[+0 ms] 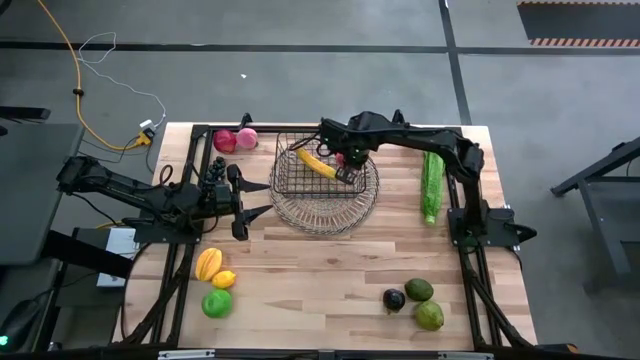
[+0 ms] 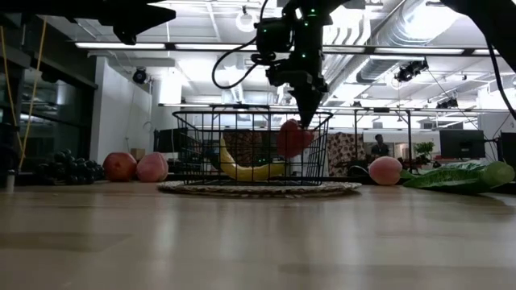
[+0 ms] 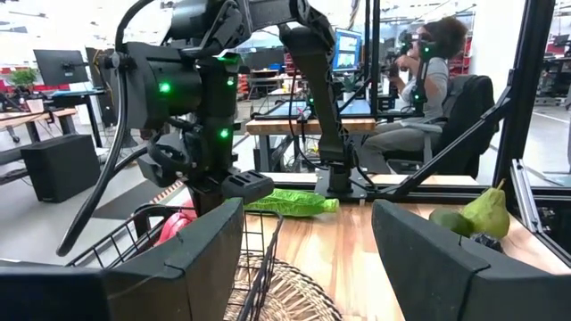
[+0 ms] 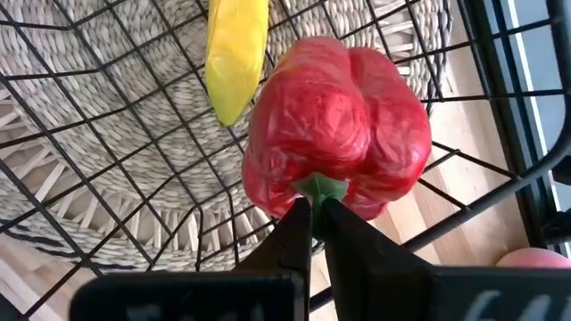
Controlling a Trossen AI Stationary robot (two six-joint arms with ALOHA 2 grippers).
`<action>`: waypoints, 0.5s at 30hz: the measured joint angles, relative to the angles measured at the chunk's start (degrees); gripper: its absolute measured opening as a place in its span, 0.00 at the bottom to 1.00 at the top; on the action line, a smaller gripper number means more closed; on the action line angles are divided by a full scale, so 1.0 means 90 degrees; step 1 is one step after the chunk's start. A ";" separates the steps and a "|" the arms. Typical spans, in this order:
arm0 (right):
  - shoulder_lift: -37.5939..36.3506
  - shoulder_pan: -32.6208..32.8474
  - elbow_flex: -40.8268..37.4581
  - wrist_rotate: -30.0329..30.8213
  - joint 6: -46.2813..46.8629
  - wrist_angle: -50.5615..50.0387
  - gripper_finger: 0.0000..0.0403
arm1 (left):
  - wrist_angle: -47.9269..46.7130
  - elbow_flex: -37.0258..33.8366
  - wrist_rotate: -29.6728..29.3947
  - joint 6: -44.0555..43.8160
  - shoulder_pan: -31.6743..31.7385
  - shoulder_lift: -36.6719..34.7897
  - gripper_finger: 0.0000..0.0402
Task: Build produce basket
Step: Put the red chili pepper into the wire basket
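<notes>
From above, my right jaws (image 1: 349, 162) hang over the basket (image 1: 290, 172), which sits on a round woven mat (image 1: 325, 212) at the far middle of the bench (image 1: 330, 275). A banana (image 1: 314, 164) already lies inside. My left jaws (image 1: 243, 201) wait just left of the basket, spread apart and holding nothing. Still out on the bench: two pink-red fruits (image 1: 234, 140) and dark grapes (image 1: 214, 170) at the far left, long green pods (image 1: 431, 186) at the right, an orange-yellow fruit (image 1: 208, 264), a lemon (image 1: 223, 280) and a green fruit (image 1: 216, 303) near left, and a dark piece (image 1: 394, 299) with two green ones (image 1: 424, 303) near right.

From bench level, the red pepper (image 2: 293, 138) dangles inside the basket, apparently clear of its floor, with the banana beside it. A peach (image 2: 385, 170) lies outside to the right.

From my left wrist, the spread fingers (image 3: 201, 250) frame the basket rim, the pods and a pear (image 3: 486, 212) beyond. A person sits at a desk behind the bench.

From my right wrist, the jaws are pinched tight on the pepper's green stem (image 4: 321, 189), with the pepper hanging over the basket's mesh floor.

I judge the job barely begun: one piece in, a second about to be let go, and roughly a dozen left to fetch.
</notes>
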 joint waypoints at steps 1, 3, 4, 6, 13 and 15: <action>0.0007 -0.0014 0.0000 -0.0012 0.0002 0.0001 0.02 | 0.0000 0.0000 0.0000 0.0002 0.0000 0.0000 0.59; 0.0010 -0.0057 0.0000 -0.0011 0.0025 0.0004 0.02 | 0.0000 0.0000 0.0000 0.0017 0.0000 0.0000 0.59; 0.0010 -0.0088 0.0000 -0.0007 0.0047 0.0004 0.02 | 0.0000 0.0000 0.0000 0.0017 0.0000 0.0000 0.59; 0.0010 -0.0149 0.0000 -0.0007 0.0086 0.0023 0.02 | 0.0002 0.0000 0.0000 0.0017 0.0000 0.0000 0.59; 0.0010 -0.0318 0.0000 -0.0255 0.0124 0.0277 0.02 | 0.0002 0.0000 0.0002 0.0017 0.0000 0.0000 0.59; 0.0010 -0.0340 0.0000 -0.0271 0.0124 0.0294 0.02 | 0.0002 0.0000 0.0002 0.0017 0.0000 0.0000 0.59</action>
